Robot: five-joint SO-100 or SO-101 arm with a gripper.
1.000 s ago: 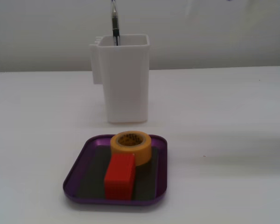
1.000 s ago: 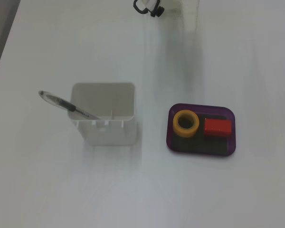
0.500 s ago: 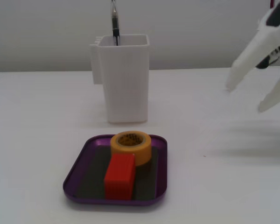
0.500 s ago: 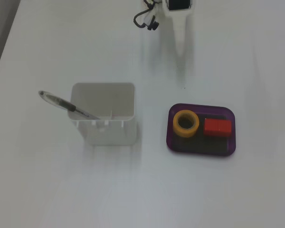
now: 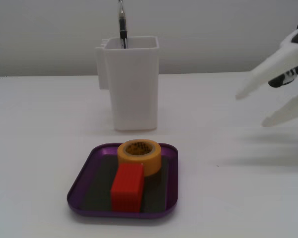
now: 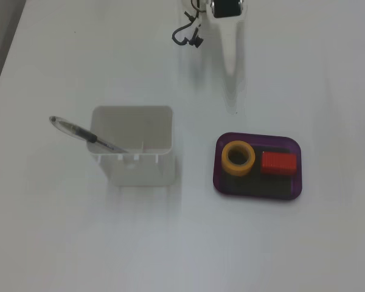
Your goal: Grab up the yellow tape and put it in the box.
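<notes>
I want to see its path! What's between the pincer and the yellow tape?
Mostly bare white table. In the fixed view from above, nothing sits between the pincer and the yellow tape except the near rim of the box holding it.

The fingers (image 5: 253,106) — spread apart — have entered and reached farther in
</notes>
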